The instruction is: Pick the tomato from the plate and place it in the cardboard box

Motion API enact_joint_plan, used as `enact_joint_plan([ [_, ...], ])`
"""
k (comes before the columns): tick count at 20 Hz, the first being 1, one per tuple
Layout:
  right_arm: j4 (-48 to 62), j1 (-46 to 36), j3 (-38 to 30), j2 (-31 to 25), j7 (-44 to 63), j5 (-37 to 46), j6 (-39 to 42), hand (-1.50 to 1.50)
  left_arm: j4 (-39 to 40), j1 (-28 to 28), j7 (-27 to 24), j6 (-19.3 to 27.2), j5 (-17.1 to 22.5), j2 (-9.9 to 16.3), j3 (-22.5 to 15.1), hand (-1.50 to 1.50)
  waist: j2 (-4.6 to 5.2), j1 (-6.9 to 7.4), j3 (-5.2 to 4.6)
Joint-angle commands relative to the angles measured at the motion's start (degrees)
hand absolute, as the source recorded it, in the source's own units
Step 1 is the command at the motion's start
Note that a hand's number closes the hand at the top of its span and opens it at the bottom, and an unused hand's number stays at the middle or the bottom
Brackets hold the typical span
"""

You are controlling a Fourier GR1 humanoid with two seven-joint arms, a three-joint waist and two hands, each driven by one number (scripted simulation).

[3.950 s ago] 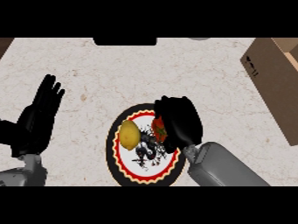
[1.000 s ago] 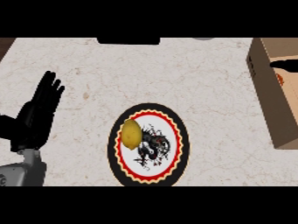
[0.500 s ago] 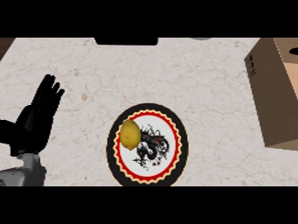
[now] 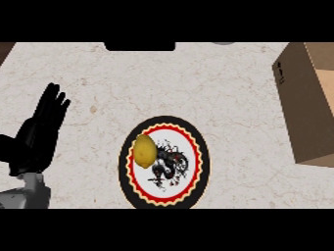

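At the kitchen counter [image 4: 162, 83], my left hand [image 4: 39, 132] rests open, fingers straight and pointing away from me. It holds nothing and touches nothing I can make out. My right hand does not show at all, so I cannot tell what it holds or how it is set.

The plate [image 4: 201, 162], black-rimmed with a red scalloped ring, lies to the right of my left hand, near but apart from it. On the side of the plate nearest that hand sits a yellow fruit [image 4: 144, 151]. No tomato shows on the plate or anywhere on the counter. It may be out of sight with my right hand, or low inside the box, but I cannot say which.

The cardboard box [image 4: 310, 108] stands well off to the right, beyond the plate, its top open and what shows of its inside bare.

By my judgement a tomato is light, round and smooth-skinned, soft enough to bruise and apt to roll or slip. I would take it round its widest part, thumb opposite the fingers, and set it down rather than let it fall.
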Motion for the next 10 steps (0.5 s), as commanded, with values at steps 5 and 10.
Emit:
enact_joint_plan([
  [5,1.5,7.3,-4.4,-5.8,-5.8,-7.7,4.2,-1.5,-0.1,-1.7,2.0,-0.7,0.8,1.2,1.6,0.0,-0.05,-0.16,-0.04],
  [10,3.0,9.1,-2.6,-6.5,-7.7,-10.5,4.9,-1.5,2.4,0.7,-2.5,-1.6,0.0,-0.4,0.9,0.0,-0.03,0.02,-0.06],
])
